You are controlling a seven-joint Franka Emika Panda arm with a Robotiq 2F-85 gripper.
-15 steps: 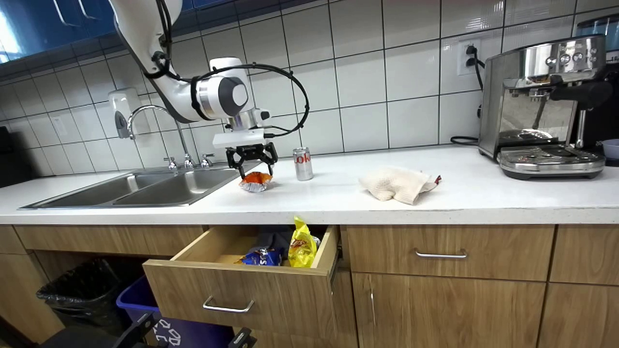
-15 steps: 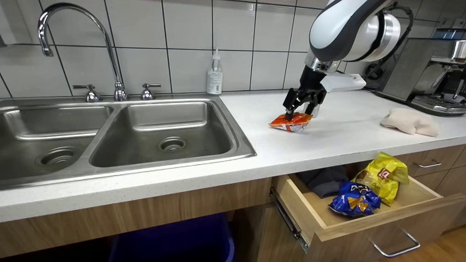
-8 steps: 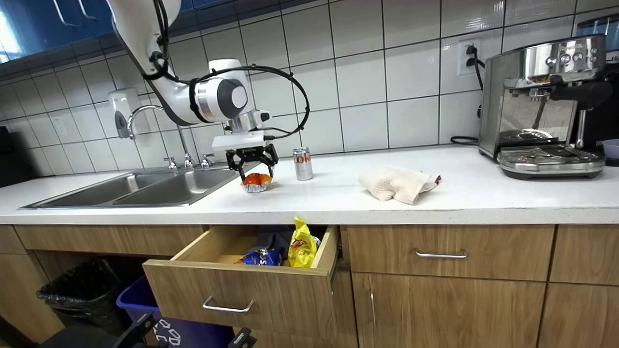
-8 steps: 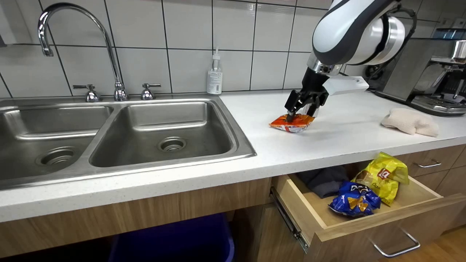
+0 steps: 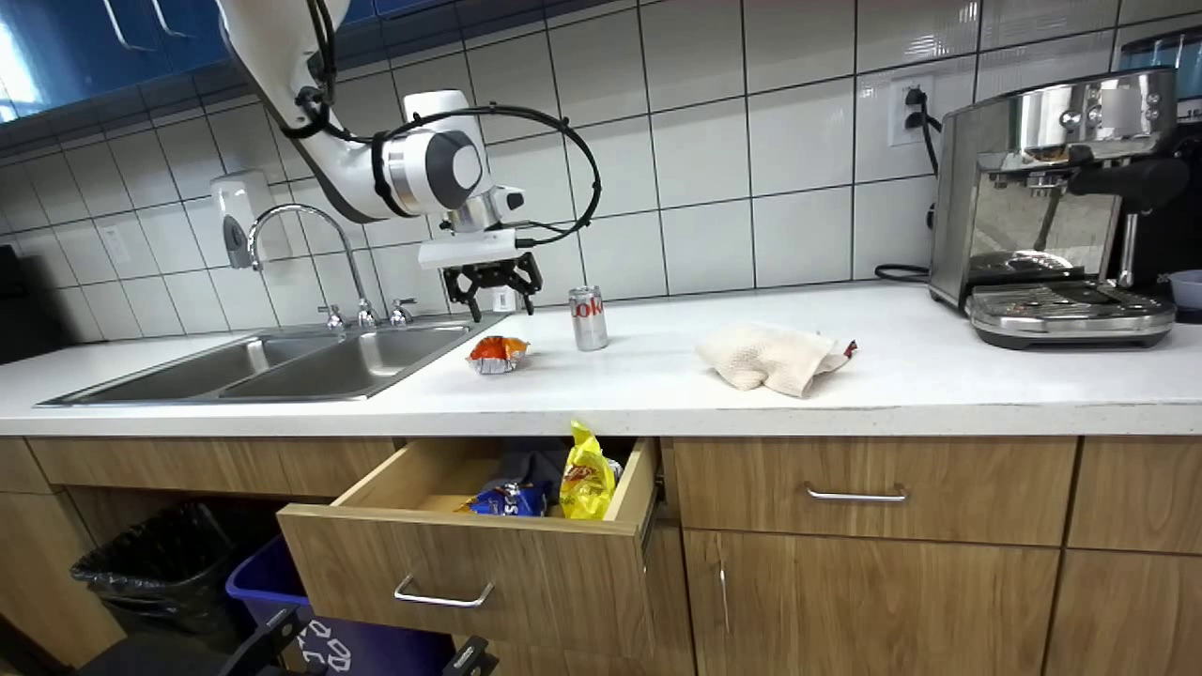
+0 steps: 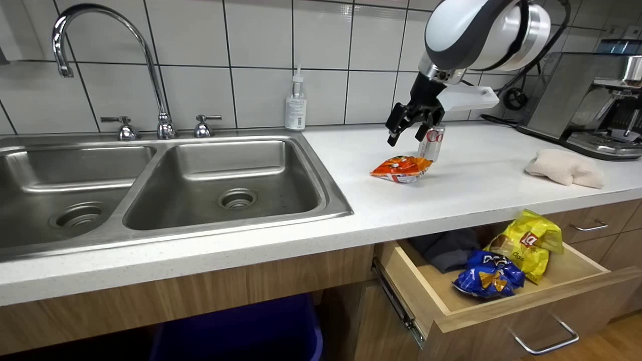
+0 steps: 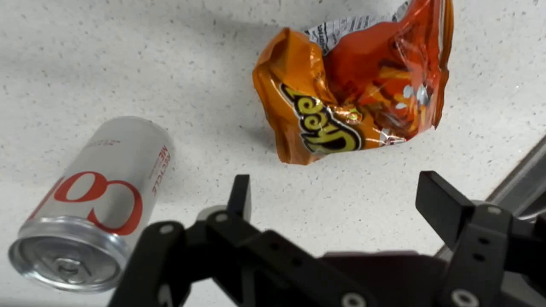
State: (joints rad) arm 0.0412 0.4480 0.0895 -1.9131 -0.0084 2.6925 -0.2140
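Observation:
An orange Cheetos bag point(image 7: 362, 89) lies crumpled on the white counter, visible in both exterior views as well. My gripper point(image 7: 335, 177) is open, its fingers wide apart with only counter seen between them. In an exterior view the gripper point(image 5: 503, 314) hangs above the bag point(image 5: 498, 355), fingertips pointing down and clear of it. A silver Coke can point(image 5: 589, 319) stands upright beside the bag. From the other angle, the gripper point(image 6: 405, 140) covers part of the can point(image 6: 431, 143) behind it.
A double steel sink point(image 6: 326, 193) adjoins the bag's side. Below the counter edge an open drawer point(image 5: 470, 563) holds a blue bag point(image 6: 489, 275), a yellow bag point(image 6: 526, 243) and dark cloth point(image 6: 449, 250). A beige cloth point(image 5: 770, 359) and espresso machine point(image 5: 1052, 207) occupy the counter farther along.
The gripper has lifted from down at the bag to a spot above it, fingers still apart. The bag stays on the counter. More of the can now shows behind the gripper.

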